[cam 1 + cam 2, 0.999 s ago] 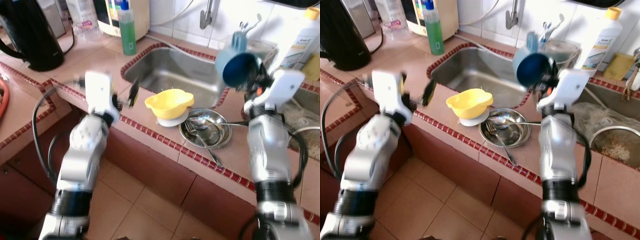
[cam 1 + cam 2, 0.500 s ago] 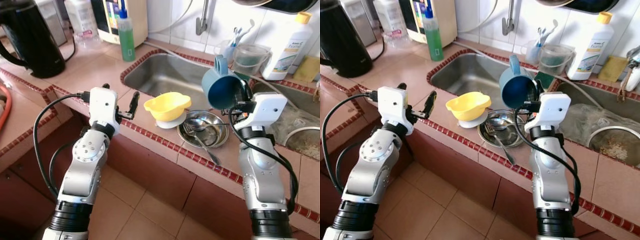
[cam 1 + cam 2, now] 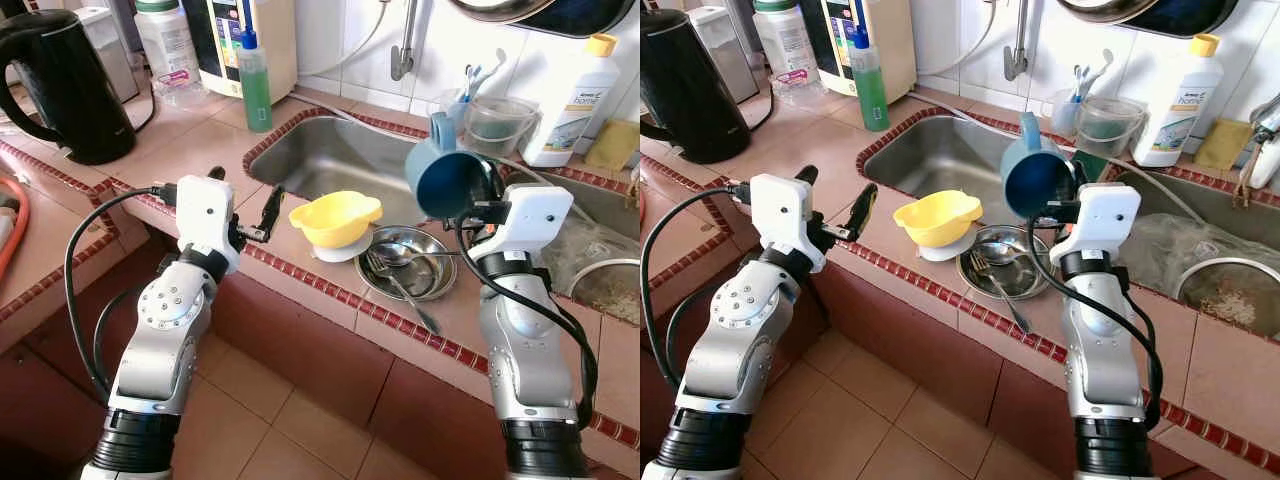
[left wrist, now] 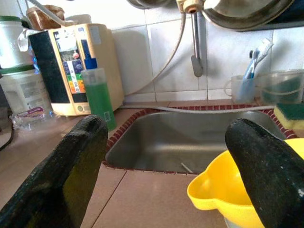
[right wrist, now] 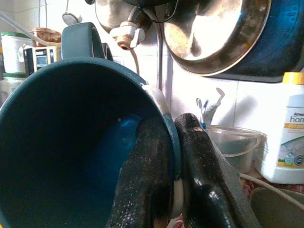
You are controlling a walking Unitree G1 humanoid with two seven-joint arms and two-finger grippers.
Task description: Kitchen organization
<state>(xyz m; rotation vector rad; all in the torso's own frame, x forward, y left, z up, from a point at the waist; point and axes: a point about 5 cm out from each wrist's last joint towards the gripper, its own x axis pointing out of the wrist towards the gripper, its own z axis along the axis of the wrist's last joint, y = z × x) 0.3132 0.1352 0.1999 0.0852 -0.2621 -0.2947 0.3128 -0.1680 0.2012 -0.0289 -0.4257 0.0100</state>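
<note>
My right gripper (image 3: pixel 484 196) is shut on the rim of a dark blue mug (image 3: pixel 441 176), held on its side in the air above the counter right of the sink; in the right wrist view one finger (image 5: pixel 149 175) is inside the mug (image 5: pixel 71 142), the other outside. My left gripper (image 3: pixel 250 210) stands open at the counter's front edge, left of a yellow bowl (image 3: pixel 335 215) that rests tilted on a small white dish. A steel bowl (image 3: pixel 405 262) with a spoon and a fork lies beside it. The yellow bowl (image 4: pixel 237 199) sits partly behind the right finger in the left wrist view.
The steel sink (image 3: pixel 345 155) lies behind the bowls, tap above. A green soap bottle (image 3: pixel 254 70), a black kettle (image 3: pixel 55 85) and a water purifier stand back left. A cup of toothbrushes, a plastic tub and a white detergent bottle (image 3: pixel 565 105) stand back right. Tiled floor below.
The camera has steadied and shifted slightly. The right gripper has held the blue mug at about the same height; the left gripper stayed open near the yellow bowl.
</note>
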